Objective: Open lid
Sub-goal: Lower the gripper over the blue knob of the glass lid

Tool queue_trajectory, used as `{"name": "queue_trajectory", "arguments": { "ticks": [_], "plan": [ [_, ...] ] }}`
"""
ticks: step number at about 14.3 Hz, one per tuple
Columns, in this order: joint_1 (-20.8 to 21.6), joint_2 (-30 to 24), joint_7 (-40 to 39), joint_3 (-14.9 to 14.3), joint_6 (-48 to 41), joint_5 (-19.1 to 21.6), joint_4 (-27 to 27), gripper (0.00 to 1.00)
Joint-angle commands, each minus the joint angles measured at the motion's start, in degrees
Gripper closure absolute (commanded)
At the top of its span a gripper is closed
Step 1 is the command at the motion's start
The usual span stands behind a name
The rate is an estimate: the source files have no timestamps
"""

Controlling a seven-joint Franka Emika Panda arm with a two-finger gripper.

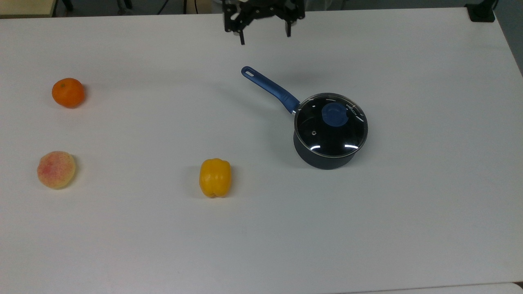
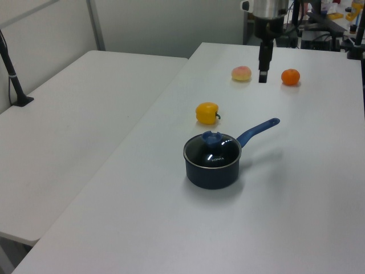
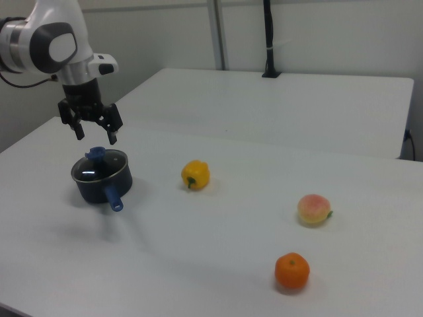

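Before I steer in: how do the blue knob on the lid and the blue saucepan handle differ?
The knob is a short round disc on top of the lid; the handle is a long bar jutting sideways from the saucepan. The handle has a hanging hole at its tip; the knob shows none. Both are the same blue.

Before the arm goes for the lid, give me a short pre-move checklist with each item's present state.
1. Lid seated flat on the saucepan: ok.
2. Blue knob uncovered and free to approach from above: ok.
3. Tool open wide enough for the knob: ok, its fingers stand apart in the top view and the right view.
4. Tool empty: ok.
5. Tool lined up over the knob: not ok; in the top view it hangs above the table beyond the pan handle's far end.
6. Yellow pepper, peach and orange well apart from the saucepan: ok.
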Motion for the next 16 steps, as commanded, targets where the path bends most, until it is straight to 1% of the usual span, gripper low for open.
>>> {"name": "queue_trajectory", "arguments": {
  "ticks": [1,2,4,6,10,14,15,16],
  "plan": [
    [1.3,2.3,7.4,1.4,6.7,0.4,0.0,0.0],
    [2.0,3.2,8.9,1.9,8.5,0.4,0.1,0.0],
    [2.6,5.9,13.1,3.6,14.6,0.3,0.2,0.0],
    [3.0,7.3,13.4,3.7,16.7,0.1,0.3,0.0],
    [4.2,12.4,15.8,3.7,22.6,-0.9,1.3,0.0],
    [5.3,14.9,15.9,3.7,23.7,-2.1,2.5,0.0],
    [5.4,17.0,16.2,3.7,23.8,-2.1,5.1,0.0],
    [5.4,17.9,16.7,3.7,23.8,-2.2,6.1,0.0]
  ]
}}
